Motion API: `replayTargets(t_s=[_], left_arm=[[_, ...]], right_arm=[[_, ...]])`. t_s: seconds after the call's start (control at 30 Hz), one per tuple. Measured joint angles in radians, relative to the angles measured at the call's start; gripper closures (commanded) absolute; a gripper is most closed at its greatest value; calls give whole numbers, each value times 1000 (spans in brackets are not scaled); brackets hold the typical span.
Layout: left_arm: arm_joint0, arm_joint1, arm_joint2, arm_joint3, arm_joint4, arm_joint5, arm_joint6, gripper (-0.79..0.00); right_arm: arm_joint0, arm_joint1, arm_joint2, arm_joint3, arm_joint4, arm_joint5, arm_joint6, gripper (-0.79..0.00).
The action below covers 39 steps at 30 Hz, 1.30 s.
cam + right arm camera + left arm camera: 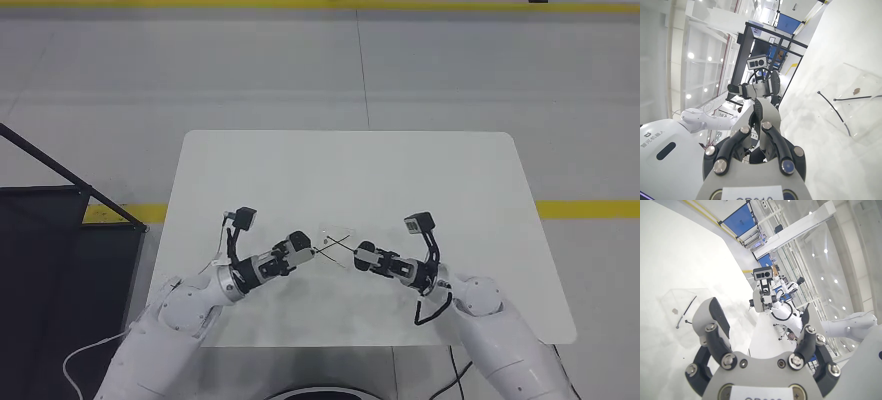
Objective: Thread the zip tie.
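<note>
The left gripper hangs over the counter with its jaws spread wide. The right gripper, facing it, has its jaws pressed together. Each carries a white label at its base, the print cut off at the frame edge and unreadable. Between the two grippers, near both, two black zip ties lie in a clear tray, with a third held in the right gripper. A small brown speck sits in the tray just beside one tie.
</note>
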Motion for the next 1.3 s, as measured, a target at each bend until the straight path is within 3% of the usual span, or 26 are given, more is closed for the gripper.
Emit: replayTargets(t_s=[0.23, 0.43, 0.6, 0.77, 1.0, 1.3], left_arm=[[12, -33, 90, 17, 122, -68, 243, -785], [-5, -63, 159, 67, 249, -54, 424, -773], [-21, -82, 193, 108, 287, -58, 516, -551], [-37, -102, 221, 150, 330, -62, 616, -397], [-57, -122, 240, 182, 384, -36, 683, -376], [-53, -140, 246, 194, 438, -12, 760, -277]], right_arm=[[-8, -14, -42, -32, -84, 49, -135, 0], [-9, -19, -46, -35, -88, 53, -181, 0], [-12, -20, -47, -33, -79, 44, -176, 0], [-6, -22, -51, -20, -69, 39, -163, 0], [-1, -24, -51, -11, -67, 32, -152, 0], [5, -26, -52, -2, -65, 33, -148, 0]])
